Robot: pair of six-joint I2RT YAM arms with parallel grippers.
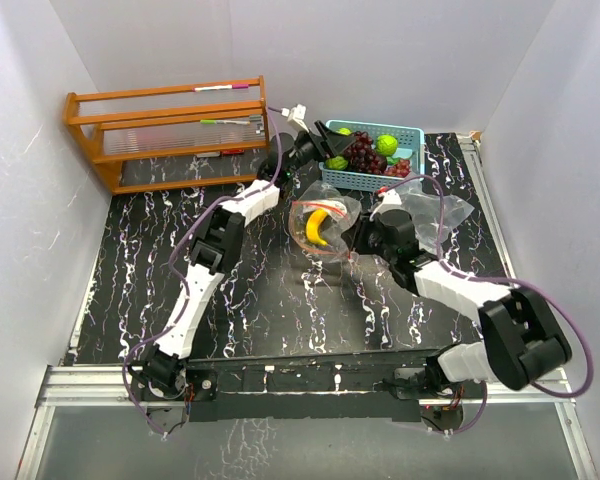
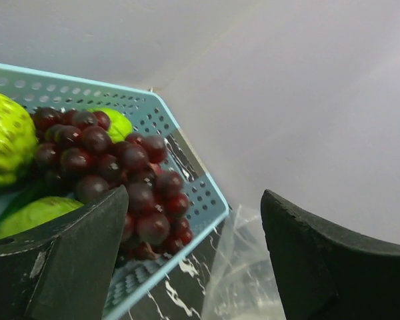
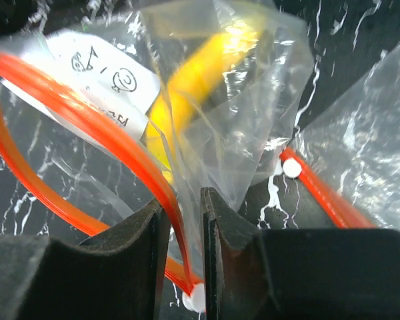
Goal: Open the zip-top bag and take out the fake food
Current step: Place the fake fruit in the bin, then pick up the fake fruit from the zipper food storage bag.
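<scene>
The zip-top bag stands open in mid-table with its orange zip rim held wide, and a yellow banana lies inside. My right gripper is shut on the bag's rim and film. My left gripper hovers open and holding nothing over the near left corner of the light-blue basket. The basket holds dark purple grapes, a bumpy lime-green ball and a green vegetable.
A wooden rack stands at the back left. A second clear plastic bag lies to the right of the right arm's wrist. White walls close in on the left, back and right.
</scene>
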